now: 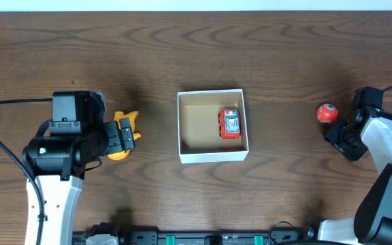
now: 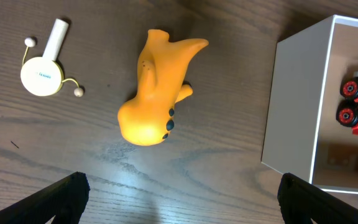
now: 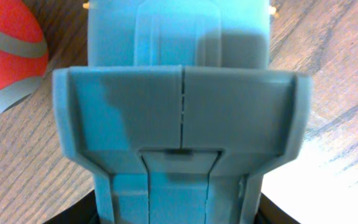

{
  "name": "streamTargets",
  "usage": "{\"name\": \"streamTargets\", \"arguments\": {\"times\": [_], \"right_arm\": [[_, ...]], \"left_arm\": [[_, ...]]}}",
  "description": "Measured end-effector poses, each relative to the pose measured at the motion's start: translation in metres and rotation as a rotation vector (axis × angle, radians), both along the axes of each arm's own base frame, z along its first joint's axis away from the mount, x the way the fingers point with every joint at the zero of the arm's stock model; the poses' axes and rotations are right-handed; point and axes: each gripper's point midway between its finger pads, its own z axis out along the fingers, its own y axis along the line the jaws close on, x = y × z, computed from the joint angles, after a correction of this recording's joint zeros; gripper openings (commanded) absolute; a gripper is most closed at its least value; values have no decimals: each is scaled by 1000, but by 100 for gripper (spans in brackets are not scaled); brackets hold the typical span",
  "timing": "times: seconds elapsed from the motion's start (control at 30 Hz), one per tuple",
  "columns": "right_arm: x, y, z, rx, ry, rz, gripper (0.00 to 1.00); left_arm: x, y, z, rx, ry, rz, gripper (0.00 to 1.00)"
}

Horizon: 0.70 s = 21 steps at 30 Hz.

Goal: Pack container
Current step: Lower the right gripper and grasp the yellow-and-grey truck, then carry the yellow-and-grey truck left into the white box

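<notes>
step in hand: packing is partly done. one red car [image 1: 229, 123] already lies in the container [image 1: 213, 158], and the left gripper [image 2: 185, 202] hangs above the yellow toy [image 2: 154, 90]. i judge this is the approach before picking up that toy.
left gripper: its two fingers stand wide apart at the lower corners of the left wrist view, with nothing between them. the toy lies ahead of them, not yet between them.
right gripper [image 3: 182, 93]: the two fingers are about half open and still closing, and they hold nothing. the red ball [image 3: 5, 56] lies just beside it on the table [image 1: 284, 54].
next move: i think the left gripper must go down and forward until its fingers are on both sides of the toy's narrower body. then it must close, lift, and carry the toy over the white wall. the free brown floor is on the side of the container nearer to this arm, so the toy should fit there.
where the container is: in the middle of the table, between the two arms, near the yellow toy and well apart from the ball.
how the container points: it sits flat with the opening upward and its walls parallel with the table edges. it looks about square, so i see no clear long axis.
long axis of the yellow toy: in the overhead view it runs from the far side to the near side of the table, a little tilted, with the rounder end on the near side.
also there: a small white drum toy [image 2: 42, 71] near the yellow toy, not touching it.
</notes>
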Motion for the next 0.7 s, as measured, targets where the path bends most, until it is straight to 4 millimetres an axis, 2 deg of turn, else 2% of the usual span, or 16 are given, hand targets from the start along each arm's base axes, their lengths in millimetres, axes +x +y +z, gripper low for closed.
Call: {"name": "streamTargets", "arguments": {"times": [0.07, 0.17, 0.37, 0.4, 0.43, 0.47, 0.7], "right_arm": [[0, 0, 0, 1, 0, 2, 38], [0, 0, 0, 1, -1, 3, 19], [0, 0, 0, 2, -1, 3, 18], [0, 0, 0, 2, -1, 3, 16], [0, 0, 0, 2, -1, 3, 6], [0, 0, 0, 2, 0, 3, 1], [-2, 2, 2, 7, 6, 4, 1]], "left_arm": [[0, 0, 0, 0, 2, 0, 98], [0, 0, 0, 0, 1, 0, 98], [0, 0, 0, 0, 2, 0, 98], [0, 0, 0, 0, 1, 0, 98], [0, 0, 0, 0, 2, 0, 98], [0, 0, 0, 0, 1, 0, 98], [0, 0, 0, 0, 2, 0, 98]]}}
